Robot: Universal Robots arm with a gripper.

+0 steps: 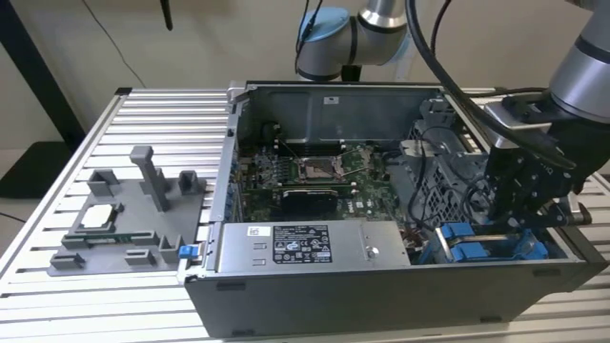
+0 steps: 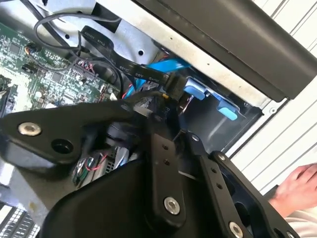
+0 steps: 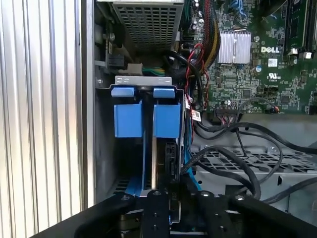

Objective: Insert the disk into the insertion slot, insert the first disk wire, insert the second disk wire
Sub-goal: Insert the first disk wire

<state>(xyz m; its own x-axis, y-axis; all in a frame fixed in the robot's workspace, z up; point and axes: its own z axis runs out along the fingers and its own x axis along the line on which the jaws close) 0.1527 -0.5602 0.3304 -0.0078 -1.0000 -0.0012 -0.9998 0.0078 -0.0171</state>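
disk, silver-grey drive in bright blue plastic carrier (image 3: 166,119), sits edge-up in slot (image 3: 143,81); black gripper (image 3: 171,201) at its connector end for wiring; jaws: cannot tell.

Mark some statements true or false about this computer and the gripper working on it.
1. The gripper hangs over the blue carriers inside the case. True.
2. The case is closed. False: its side is open and the motherboard shows.
3. A person's hand appears in the second wrist view. True.
4. The grey fixture sits inside the case. False: it stands on the slatted table, to the exterior view's left of the case.
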